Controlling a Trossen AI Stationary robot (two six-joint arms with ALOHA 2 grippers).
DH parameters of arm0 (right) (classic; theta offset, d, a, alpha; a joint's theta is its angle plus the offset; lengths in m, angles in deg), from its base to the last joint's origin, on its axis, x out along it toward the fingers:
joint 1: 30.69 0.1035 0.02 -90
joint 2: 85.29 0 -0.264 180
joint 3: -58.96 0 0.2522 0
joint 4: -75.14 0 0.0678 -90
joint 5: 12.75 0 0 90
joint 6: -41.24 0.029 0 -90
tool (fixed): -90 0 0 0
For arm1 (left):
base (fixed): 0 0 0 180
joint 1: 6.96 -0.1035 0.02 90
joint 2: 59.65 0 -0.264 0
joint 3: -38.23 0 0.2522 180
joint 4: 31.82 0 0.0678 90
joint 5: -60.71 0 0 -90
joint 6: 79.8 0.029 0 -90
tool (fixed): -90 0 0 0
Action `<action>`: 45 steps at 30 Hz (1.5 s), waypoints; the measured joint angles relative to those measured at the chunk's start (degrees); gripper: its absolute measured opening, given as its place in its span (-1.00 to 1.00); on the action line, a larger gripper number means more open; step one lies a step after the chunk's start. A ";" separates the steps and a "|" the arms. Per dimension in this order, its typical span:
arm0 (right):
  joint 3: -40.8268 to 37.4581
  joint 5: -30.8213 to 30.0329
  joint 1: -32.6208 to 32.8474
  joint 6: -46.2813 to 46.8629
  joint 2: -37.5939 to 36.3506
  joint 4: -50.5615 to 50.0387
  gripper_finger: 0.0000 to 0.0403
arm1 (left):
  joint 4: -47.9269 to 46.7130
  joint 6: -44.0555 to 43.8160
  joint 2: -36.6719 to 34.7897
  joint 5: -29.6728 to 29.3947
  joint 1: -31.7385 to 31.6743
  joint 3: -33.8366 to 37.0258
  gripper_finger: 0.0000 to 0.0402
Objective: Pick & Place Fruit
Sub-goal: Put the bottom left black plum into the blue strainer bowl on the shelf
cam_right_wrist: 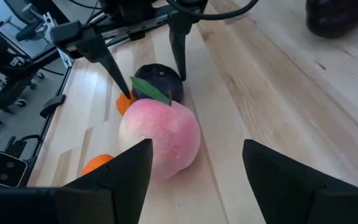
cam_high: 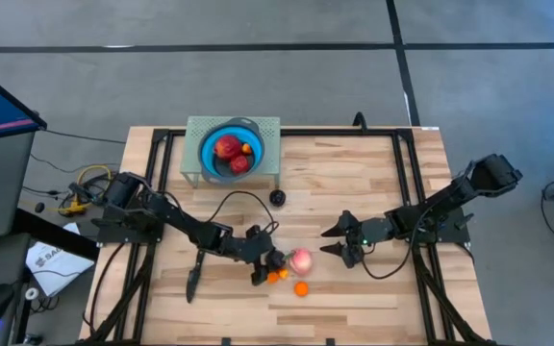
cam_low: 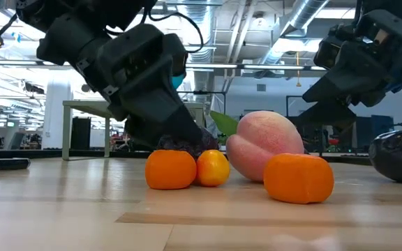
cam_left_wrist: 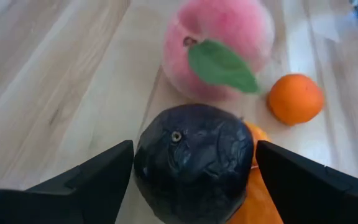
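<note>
A dark purple fruit (cam_left_wrist: 191, 162) rests on the wooden table with its stem end up. My left gripper (cam_left_wrist: 194, 149) is open and low, with one finger close beside the fruit on each side, as the right wrist view also shows (cam_right_wrist: 157, 84). The pink fruit (cam_high: 300, 259) with a green leaf lies just beyond it. Three small orange fruits (cam_low: 171, 169) (cam_low: 213, 168) (cam_low: 299, 178) lie around these. My right gripper (cam_high: 333, 241) is open and faces the pink fruit (cam_right_wrist: 160, 140) from the table's right, apart from it. The blue bowl (cam_high: 205, 149) at the far side holds red fruits (cam_high: 227, 147).
The bowl sits on a green stand (cam_high: 263, 130) at the far edge. A second dark purple fruit (cam_high: 277, 197) lies alone in front of the stand. A long black knife (cam_high: 193, 274) lies at the near left. Bare wood lies along the near edge.
</note>
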 joint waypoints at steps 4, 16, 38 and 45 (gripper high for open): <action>0.00 -0.01 -0.01 0.00 0.00 0.04 0.21 | -0.07 0.06 -0.02 1.91 -0.67 0.00 0.52; 0.00 0.01 -0.01 0.02 0.00 0.04 0.21 | 0.05 10.66 -0.63 3.57 -2.01 -0.05 0.24; -0.02 0.00 -0.94 0.02 0.02 1.69 0.21 | -9.45 42.53 -37.43 -37.73 -1.43 -0.61 0.32; -0.02 -0.08 -3.03 0.02 0.02 2.69 0.21 | -11.24 45.56 -41.82 -28.71 -22.33 -0.63 0.30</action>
